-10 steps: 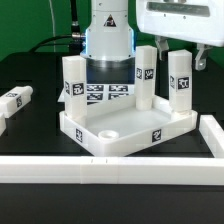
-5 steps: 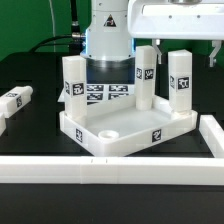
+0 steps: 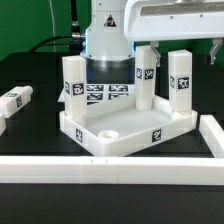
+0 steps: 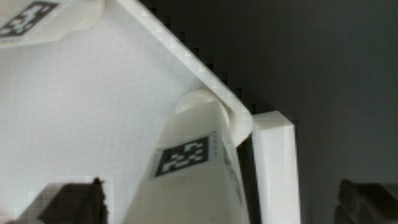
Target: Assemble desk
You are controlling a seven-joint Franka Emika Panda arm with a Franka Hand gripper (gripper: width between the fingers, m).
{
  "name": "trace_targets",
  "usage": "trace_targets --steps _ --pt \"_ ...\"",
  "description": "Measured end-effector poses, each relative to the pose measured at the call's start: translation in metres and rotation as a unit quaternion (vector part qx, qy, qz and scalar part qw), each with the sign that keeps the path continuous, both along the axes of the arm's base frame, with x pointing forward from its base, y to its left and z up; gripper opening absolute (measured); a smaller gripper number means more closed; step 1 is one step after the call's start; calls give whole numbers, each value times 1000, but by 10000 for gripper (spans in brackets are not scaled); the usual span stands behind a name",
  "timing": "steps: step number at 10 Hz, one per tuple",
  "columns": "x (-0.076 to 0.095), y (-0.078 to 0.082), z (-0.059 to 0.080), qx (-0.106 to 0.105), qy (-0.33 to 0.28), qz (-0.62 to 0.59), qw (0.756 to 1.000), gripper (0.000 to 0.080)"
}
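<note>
Desk top (image 3: 110, 142) sits mid-frame on the black worktop (image 3: 110, 195) with three upright legs (image 3: 181, 75). A fourth leg (image 3: 17, 99) lies at the left. The jaws, upper right, are wide and empty.

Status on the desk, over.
Gripper open, empty, above desk top. Three legs upright in corner sockets, fourth leg loose on table. Nothing blocking.

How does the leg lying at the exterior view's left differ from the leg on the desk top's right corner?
The left leg lies on its side on the table; the right leg stands upright. The left leg is apart from the desk top; the right leg stands at its corner. Both are white blocks with black-and-white tags.
</note>
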State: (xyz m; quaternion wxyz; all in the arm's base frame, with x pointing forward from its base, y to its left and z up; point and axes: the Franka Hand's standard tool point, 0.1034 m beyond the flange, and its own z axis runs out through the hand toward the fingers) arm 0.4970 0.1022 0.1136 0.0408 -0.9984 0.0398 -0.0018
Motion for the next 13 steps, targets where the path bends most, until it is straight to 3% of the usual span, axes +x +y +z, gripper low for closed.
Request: trace_targets --steps 2,4,5,9,13 --pt "1 -3 0 -1 -4 41 999 649" --pt "1 -3 0 -1 -3 37 999 382" --pt "1 -3 0 -1 -3 37 999 288" --pt "1 -3 0 0 -2 18 1000 288" --pt "-1 4 -1 2 17 -191 981 291"
